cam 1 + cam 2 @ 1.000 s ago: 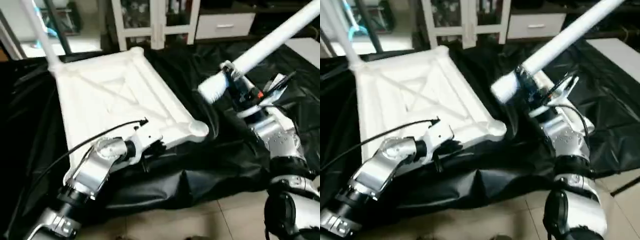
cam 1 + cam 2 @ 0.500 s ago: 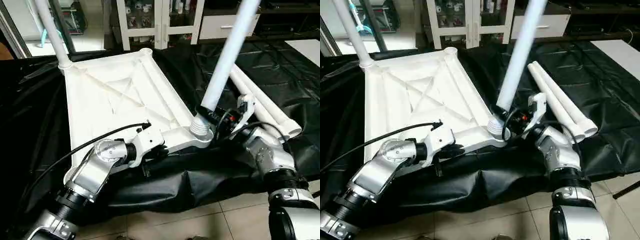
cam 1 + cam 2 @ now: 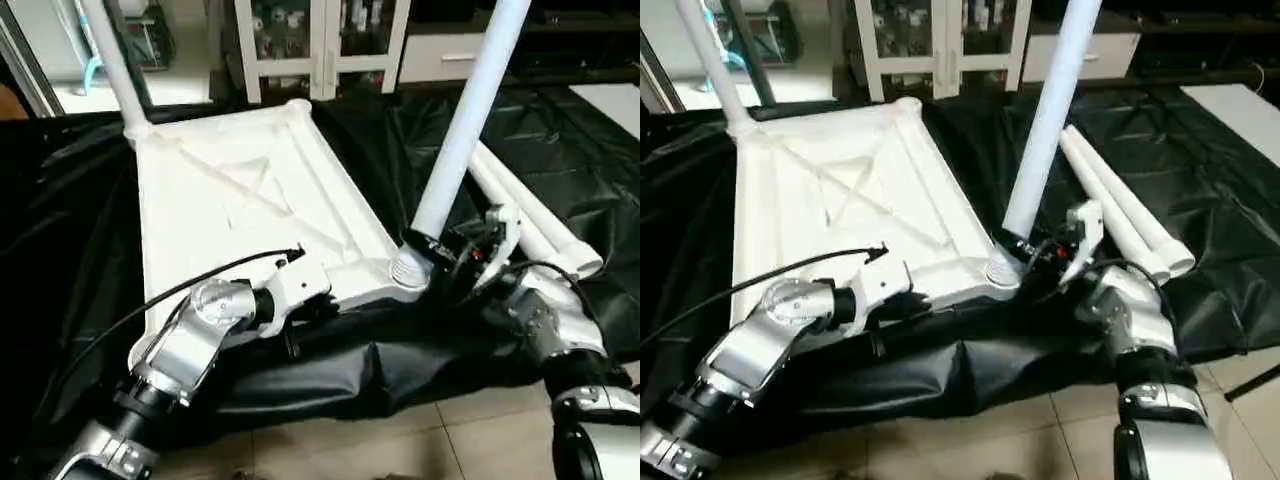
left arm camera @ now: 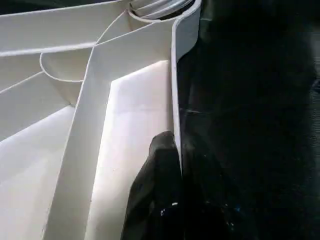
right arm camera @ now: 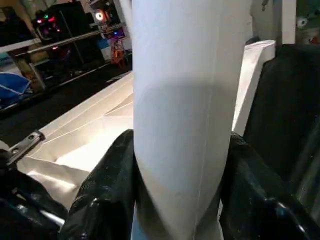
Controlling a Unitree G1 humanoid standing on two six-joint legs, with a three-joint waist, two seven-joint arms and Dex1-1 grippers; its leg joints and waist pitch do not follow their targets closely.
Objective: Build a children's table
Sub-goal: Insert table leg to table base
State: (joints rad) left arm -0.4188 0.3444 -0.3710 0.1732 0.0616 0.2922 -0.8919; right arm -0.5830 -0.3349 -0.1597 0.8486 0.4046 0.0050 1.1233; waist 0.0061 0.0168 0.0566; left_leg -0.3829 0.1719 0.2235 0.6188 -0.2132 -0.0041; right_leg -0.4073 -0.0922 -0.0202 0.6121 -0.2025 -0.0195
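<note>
The tabletop (image 3: pixel 250 200) lies underside up on a black sheet (image 3: pixel 560 150), X-ribs visible. One leg (image 3: pixel 112 65) stands in the far left corner socket; its upper end is cut off by the frame. A second leg (image 3: pixel 462 130) rises from the near right corner socket (image 3: pixel 408 268), its top also cut off. Its threaded end is only partly in the socket, with some thread still showing. Two spare legs (image 3: pixel 1120 215) lie on the sheet beside the tabletop, partly hidden behind the right arm.

The right gripper (image 3: pixel 1025 250) is about half open, its fingers (image 5: pixel 107 185) clamped on the second leg just above the socket. The left gripper (image 4: pixel 177 165) is closed narrowly, pinching the tabletop's near rim, one finger on each side of the rim wall.
</note>
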